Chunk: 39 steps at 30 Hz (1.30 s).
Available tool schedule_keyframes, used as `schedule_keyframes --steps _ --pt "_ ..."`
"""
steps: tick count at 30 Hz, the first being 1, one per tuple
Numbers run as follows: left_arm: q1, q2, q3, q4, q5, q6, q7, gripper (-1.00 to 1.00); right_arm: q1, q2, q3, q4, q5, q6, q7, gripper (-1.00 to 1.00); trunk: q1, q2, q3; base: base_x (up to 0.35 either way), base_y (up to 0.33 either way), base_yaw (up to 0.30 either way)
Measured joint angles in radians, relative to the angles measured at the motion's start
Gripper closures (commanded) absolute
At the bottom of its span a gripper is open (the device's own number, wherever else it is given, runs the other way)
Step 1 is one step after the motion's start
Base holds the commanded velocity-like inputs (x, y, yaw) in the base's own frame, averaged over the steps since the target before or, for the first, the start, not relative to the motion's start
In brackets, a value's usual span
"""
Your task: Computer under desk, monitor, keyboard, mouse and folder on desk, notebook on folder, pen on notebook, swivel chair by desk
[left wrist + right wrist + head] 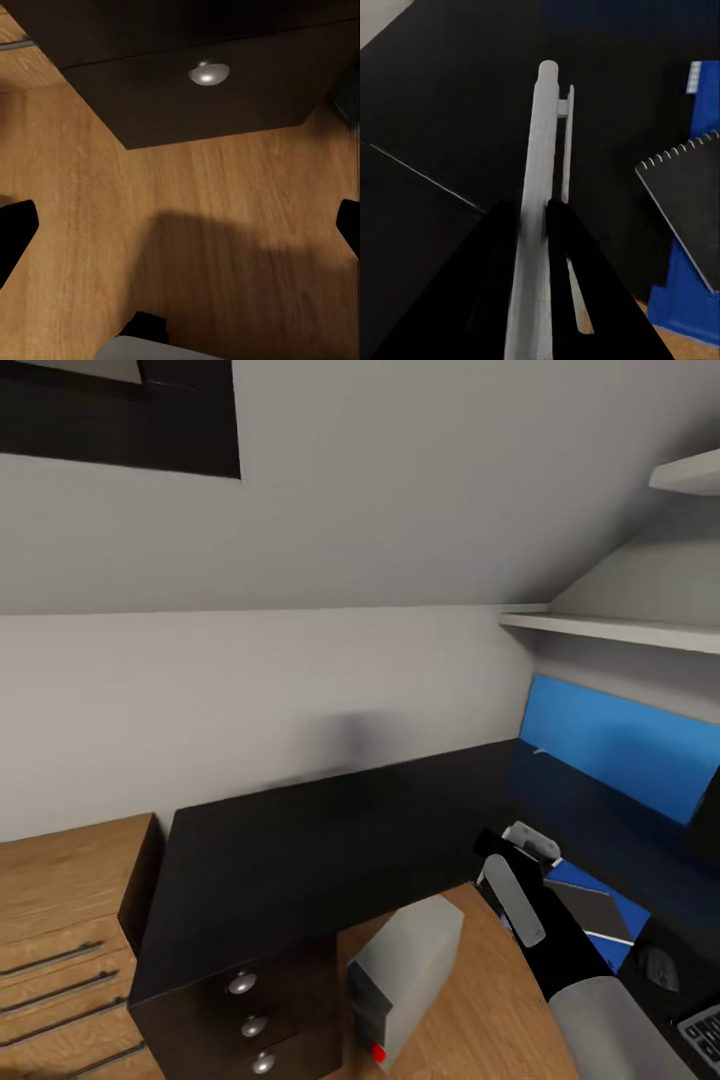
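Right gripper [534, 225] first: its two black fingers are pinched tight on the pen [540, 187], the white barrel running out past the fingertips with its clip along one side (the tip end is hidden between the fingers). In the head view that same gripper [522, 868] hovers over the glossy black desk [330, 830]. Just beside it lies the notebook [592, 908], dark grey with a spiral edge, sitting on the blue folder [625, 920]. A little further out from the hand, the small black mouse [660, 966] rests on the desk, and a corner of the keyboard [703, 1032] peeks in at the frame's edge. Beyond the hand, a blue panel stands upright at the desk's back corner.

Left gripper [180, 232]: fingertips wide apart, nothing between them, wooden floor [187, 247] below. Ahead of it sits a black drawer with a round silver knob [208, 73]. Under the desk the grey computer [400, 975] stands on the floor, red button on its front.
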Motion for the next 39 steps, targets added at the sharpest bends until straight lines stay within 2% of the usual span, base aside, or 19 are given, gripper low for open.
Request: schedule_keyframes --steps 4,13,14,16,17,19,21,22,23,24,25,26,28,34,39 --pt "0.0 0.0 0.0 0.0 0.0 0.0 0.001 -1.0 0.0 -0.017 -0.001 0.013 0.0 -0.033 0.049 1.0 0.0 0.0 0.0 0.0 0.0 -0.298" --pt "0.0 0.0 0.0 0.0 0.0 0.0 0.002 -1.0 0.0 -0.017 0.006 0.02 0.003 -0.048 0.078 1.0 0.0 0.0 0.0 0.0 0.0 -0.085" --pt "0.0 0.0 0.0 0.0 0.0 0.0 0.003 -1.0 0.0 -0.021 0.011 0.021 0.009 -0.049 0.108 1.0 0.0 0.0 0.0 0.0 0.0 -0.005" --pt "0.0 0.0 0.0 -0.001 0.0 0.0 0.004 -1.0 0.0 -0.033 0.014 0.021 0.023 -0.046 0.147 1.0 0.0 0.0 0.0 0.0 0.0 -0.003" --pt "0.0 0.0 0.0 -0.001 0.0 0.0 0.005 -1.0 -0.001 -0.07 0.015 0.03 0.05 -0.04 0.202 1.0 0.0 0.0 0.0 0.0 0.0 0.0" --pt "0.0 0.0 0.0 -0.002 0.0 0.0 0.006 -1.0 -0.014 -0.124 0.015 0.123 0.081 -0.021 0.294 1.0 0.0 0.0 0.0 0.0 0.0 0.0" --pt "0.0 0.0 0.0 -0.002 0.0 0.0 0.006 -1.0 -0.035 -0.142 0.015 0.183 0.092 -0.015 0.328 1.0 0.0 0.0 0.0 0.0 0.0 0.0" --pt "0.0 0.0 0.0 -0.002 0.0 0.0 0.006 -1.0 -0.066 -0.16 0.014 0.248 0.107 -0.011 0.361 1.0 0.0 0.0 0.0 0.0 0.0 0.0" --pt "0.0 0.0 0.0 -0.002 0.0 0.0 0.006 -1.0 -0.116 -0.183 0.013 0.354 0.13 -0.009 0.419 1.0 0.0 0.0 0.0 0.0 0.0 0.0" --pt "0.0 0.0 0.0 -0.002 0.0 0.0 0.006 -1.0 -0.144 -0.195 0.012 0.429 0.143 -0.011 0.459 1.0 0.0 0.0 0.0 0.0 0.0 0.0" --pt "0.0 0.0 0.0 -0.002 0.0 0.0 0.006 -1.0 -0.156 -0.199 0.012 0.466 0.15 -0.012 0.478 1.0 0.0 0.0 0.0 0.0 0.0 0.0" --pt "0.0 0.0 0.0 -0.002 0.0 -0.001 0.005 -1.0 -0.182 -0.208 0.011 0.553 0.17 -0.02 0.521 1.0 0.0 0.0 0.0 0.0 0.0 0.0" --pt "0.0 0.0 0.0 -0.002 0.0 -0.001 0.005 -1.0 -0.2 -0.212 0.011 0.605 0.193 -0.026 0.546 1.0 0.0 0.0 0.0 0.0 0.0 0.0" --pt "0.0 0.0 0.0 -0.001 0.0 -0.001 0.005 -1.0 -0.217 -0.216 0.01 0.658 0.229 -0.007 0.563 1.0 0.0 0.0 0.0 0.0 -0.055 0.0" --pt "0.0 0.0 0.0 -0.002 0.0 -0.001 0.005 -1.0 -0.218 -0.216 0.01 0.663 0.232 0.007 0.564 1.0 0.0 0.0 0.0 0.0 -0.201 0.0"
